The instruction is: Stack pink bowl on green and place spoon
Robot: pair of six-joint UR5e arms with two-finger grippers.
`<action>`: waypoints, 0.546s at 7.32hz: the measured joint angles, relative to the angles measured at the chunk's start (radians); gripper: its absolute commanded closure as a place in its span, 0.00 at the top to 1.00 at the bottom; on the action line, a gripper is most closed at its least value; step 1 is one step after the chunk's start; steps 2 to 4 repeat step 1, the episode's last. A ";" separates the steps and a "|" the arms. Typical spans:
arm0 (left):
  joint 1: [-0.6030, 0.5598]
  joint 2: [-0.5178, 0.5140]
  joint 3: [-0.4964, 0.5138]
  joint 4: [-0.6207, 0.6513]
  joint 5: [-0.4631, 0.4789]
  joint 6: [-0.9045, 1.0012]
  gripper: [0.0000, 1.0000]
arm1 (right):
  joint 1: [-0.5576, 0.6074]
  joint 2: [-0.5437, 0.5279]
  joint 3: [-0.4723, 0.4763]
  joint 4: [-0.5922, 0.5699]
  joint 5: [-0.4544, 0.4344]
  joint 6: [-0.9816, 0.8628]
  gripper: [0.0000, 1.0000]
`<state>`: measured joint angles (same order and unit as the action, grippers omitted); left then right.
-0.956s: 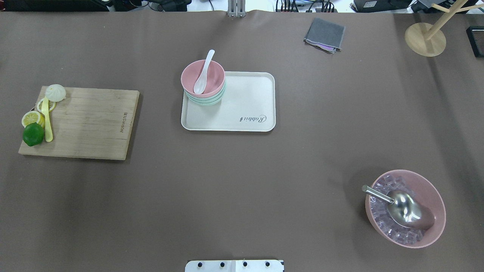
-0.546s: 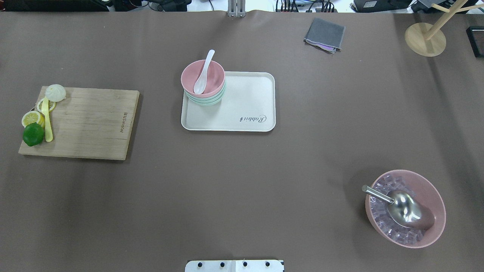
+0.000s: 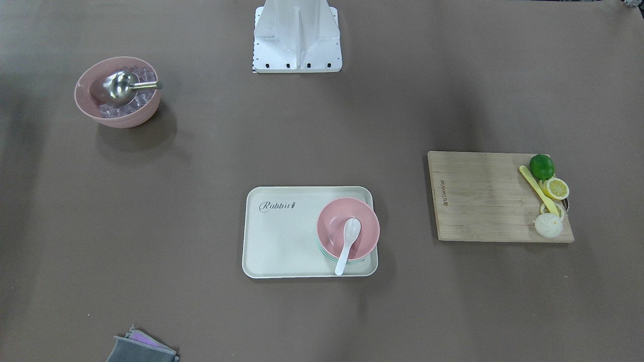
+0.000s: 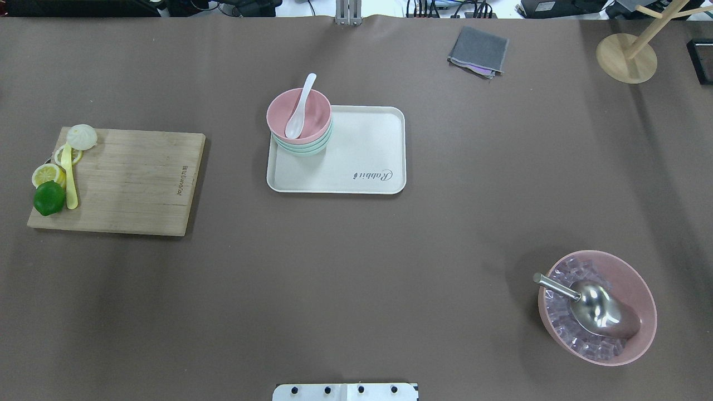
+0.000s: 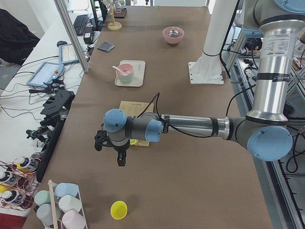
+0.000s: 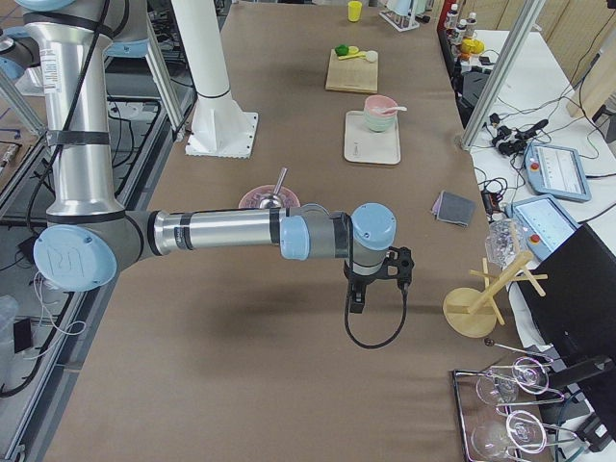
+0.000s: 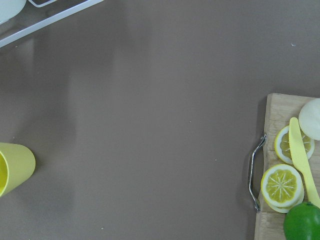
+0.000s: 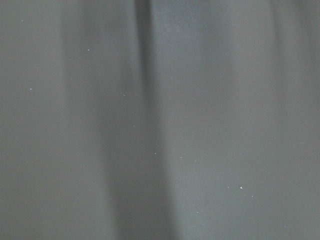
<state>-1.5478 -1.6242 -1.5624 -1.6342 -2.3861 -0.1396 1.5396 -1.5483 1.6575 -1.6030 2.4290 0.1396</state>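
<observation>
Only the side views show you the grippers. The left gripper [image 5: 117, 155] hangs fingers-down over bare table near a yellow cup [image 5: 118, 209], and the right gripper [image 6: 371, 289] hangs over the table's other end. In neither can you tell whether the fingers are spread or pinched. The overhead and front views show you no arm. There the pink bowl [image 4: 315, 111] sits nested on the green bowl [image 4: 303, 148] at a corner of the tray [image 4: 362, 150]. The spoon [image 4: 295, 120] lies scoop-down inside, its handle over the rim. Your left wrist view shows lemon slices [image 7: 282, 184] at the cutting board [image 7: 280, 107] edge.
</observation>
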 measured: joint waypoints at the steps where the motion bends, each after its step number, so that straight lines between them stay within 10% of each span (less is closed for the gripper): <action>1: 0.000 -0.001 -0.001 -0.001 -0.002 0.000 0.98 | 0.000 0.001 0.001 0.000 0.000 0.000 1.00; 4: 0.000 -0.001 -0.001 -0.001 -0.002 0.000 0.98 | 0.000 0.001 0.001 0.000 0.000 0.000 1.00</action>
